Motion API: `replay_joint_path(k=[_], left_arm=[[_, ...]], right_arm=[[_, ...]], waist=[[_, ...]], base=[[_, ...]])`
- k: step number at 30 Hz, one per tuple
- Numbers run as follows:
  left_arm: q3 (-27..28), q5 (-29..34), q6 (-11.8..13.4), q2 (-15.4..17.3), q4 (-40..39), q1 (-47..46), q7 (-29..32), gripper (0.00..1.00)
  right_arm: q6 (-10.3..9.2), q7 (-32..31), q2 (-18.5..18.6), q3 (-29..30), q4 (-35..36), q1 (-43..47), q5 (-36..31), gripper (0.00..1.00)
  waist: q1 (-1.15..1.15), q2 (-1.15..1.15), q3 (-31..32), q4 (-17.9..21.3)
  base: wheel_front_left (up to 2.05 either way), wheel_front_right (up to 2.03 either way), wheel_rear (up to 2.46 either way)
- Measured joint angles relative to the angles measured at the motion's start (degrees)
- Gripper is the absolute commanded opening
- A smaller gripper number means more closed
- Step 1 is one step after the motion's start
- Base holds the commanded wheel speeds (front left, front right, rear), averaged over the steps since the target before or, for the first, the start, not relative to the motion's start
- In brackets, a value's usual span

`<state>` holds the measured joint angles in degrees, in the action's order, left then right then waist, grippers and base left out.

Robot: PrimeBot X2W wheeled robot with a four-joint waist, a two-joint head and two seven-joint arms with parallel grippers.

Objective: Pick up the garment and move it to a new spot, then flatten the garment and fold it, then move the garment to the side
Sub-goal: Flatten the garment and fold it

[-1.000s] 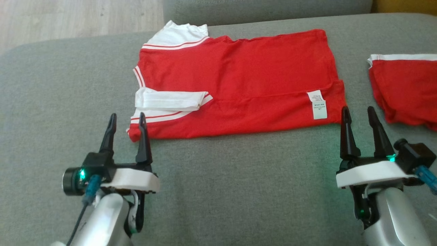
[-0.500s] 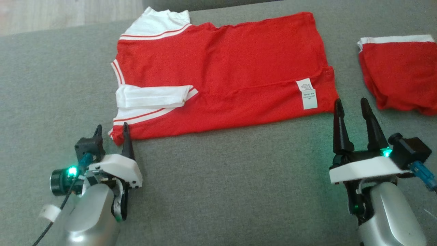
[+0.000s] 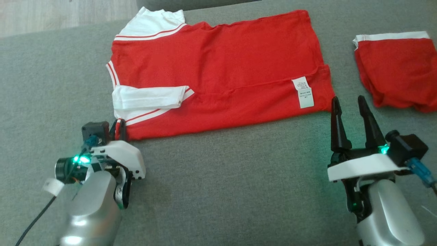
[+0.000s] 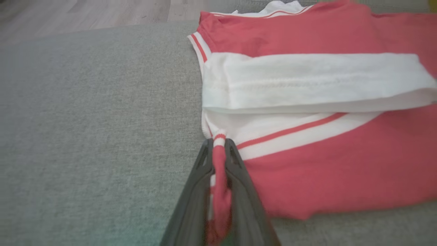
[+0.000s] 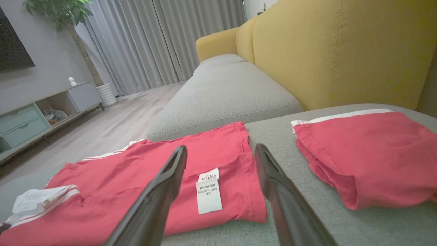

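Observation:
The garment (image 3: 218, 68) is a red shirt with white sleeves and a white care label, spread flat on the grey cushion (image 3: 218, 177) with its near long side folded in. My left gripper (image 3: 118, 128) is shut on the garment's near left corner; in the left wrist view the striped red and white hem (image 4: 218, 160) is pinched between the two dark fingers. My right gripper (image 3: 349, 103) stands open just short of the garment's near right corner (image 5: 252, 208), touching nothing; in the right wrist view its fingers frame the label (image 5: 208, 191).
A second red garment (image 3: 396, 71) with a white band lies folded at the right, a hand's width from my right gripper. A yellow sofa back (image 5: 341, 51) rises behind it. Wood floor (image 3: 61, 13) lies beyond the cushion's far left edge.
My left gripper has gone down to the garment's near left corner and shut on it. The right gripper stayed open. The head camera has tilted, shifting the whole picture.

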<state>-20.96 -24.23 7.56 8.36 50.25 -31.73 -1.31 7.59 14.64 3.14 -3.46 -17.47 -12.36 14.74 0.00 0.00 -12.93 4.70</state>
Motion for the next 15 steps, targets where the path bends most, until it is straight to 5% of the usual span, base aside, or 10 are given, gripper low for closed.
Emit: replay_joint_path(k=[5, 15], left_arm=[[0.0, 0.0, 0.0, -0.1, -0.7, 0.6, -4.5, 0.0], [0.1, 1.3, -1.4, -0.1, -12.7, 0.4, -13.0, 0.0]], right_arm=[[0.0, -0.6, 0.0, 0.5, -4.0, -0.7, -2.2, 1.0], [0.0, -12.1, 0.0, 4.4, -16.4, -9.2, -5.4, 1.0]], waist=[[0.0, 0.0, 0.5, -0.8], [0.0, 0.0, 0.0, -3.3]], base=[[0.0, 0.0, 0.0], [0.0, 0.0, 0.0]])
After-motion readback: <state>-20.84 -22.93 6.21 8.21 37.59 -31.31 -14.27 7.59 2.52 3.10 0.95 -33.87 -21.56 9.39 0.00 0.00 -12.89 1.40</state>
